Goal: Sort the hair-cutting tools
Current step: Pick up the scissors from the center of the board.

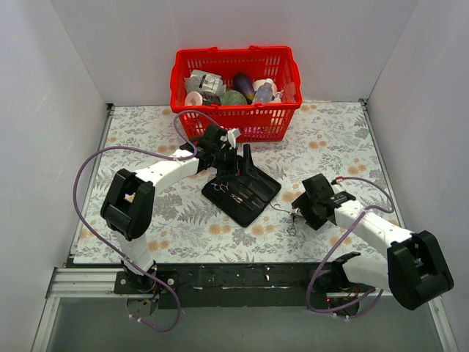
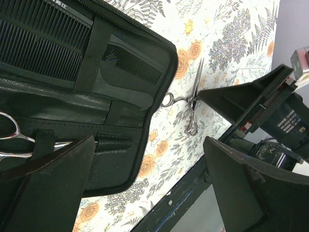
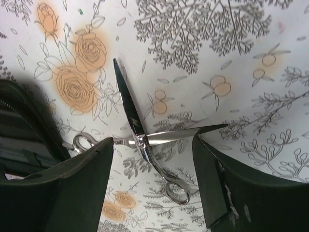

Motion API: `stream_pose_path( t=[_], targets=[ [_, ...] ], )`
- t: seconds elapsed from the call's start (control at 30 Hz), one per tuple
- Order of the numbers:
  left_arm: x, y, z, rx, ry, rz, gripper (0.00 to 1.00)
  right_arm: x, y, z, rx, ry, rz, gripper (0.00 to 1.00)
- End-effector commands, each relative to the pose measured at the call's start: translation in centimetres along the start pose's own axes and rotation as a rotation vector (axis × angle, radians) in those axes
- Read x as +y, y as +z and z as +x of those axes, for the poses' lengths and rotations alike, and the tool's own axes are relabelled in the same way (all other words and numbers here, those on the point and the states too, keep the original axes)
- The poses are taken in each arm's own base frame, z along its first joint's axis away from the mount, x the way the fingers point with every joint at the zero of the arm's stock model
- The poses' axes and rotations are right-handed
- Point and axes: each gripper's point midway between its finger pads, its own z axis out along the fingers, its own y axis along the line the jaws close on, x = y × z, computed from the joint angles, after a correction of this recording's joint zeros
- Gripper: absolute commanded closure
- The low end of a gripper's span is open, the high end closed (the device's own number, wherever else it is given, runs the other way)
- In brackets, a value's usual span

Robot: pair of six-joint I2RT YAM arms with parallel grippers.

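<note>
Lying splayed on the table (image 1: 146,139) just right of the case (image 1: 253,198), loose scissors (image 3: 140,145) await sorting; the right gripper (image 3: 153,142) straddles them, jaws open, nothing gripped. Another pair (image 2: 12,137) and a comb (image 2: 43,43) sit in the case, under the wide-open, empty left gripper (image 2: 149,145).
</note>
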Motion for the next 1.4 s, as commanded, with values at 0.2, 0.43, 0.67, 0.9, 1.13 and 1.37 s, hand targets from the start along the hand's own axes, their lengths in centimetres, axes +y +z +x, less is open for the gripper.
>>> stream_pose_path(
  t=[0.2, 0.43, 0.67, 0.9, 1.13, 1.37],
  targets=[
    [-0.1, -0.3, 0.0, -0.002, 0.016, 0.005, 0.02, -1.0, 2.1, -2.6, -0.018, -0.231, 0.258, 0.26],
    [0.1, -0.3, 0.4, -0.001, 0.016, 0.006, 0.02, -0.8, 2.9, -3.0, -0.014, -0.272, 0.321, 0.28],
    [-0.1, -0.4, 0.6, 0.001, 0.024, 0.016, 0.02, -1.7, 3.7, -3.2, -0.023, -0.286, 0.383, 0.6],
    [-0.1, -0.6, 1.0, 0.006, 0.017, 0.025, 0.02, -2.0, 4.0, -3.5, -0.042, -0.305, 0.395, 0.86],
    [-0.4, -0.9, 1.0, 0.004, 0.014, 0.035, 0.02, -1.3, 4.2, -3.3, -0.031, -0.373, 0.326, 0.99],
    [-0.7, -1.6, 0.9, -0.01, 0.021, 0.03, 0.02, 1.7, 0.6, -5.6, -0.118, -0.499, 0.167, 0.99]
  ],
)
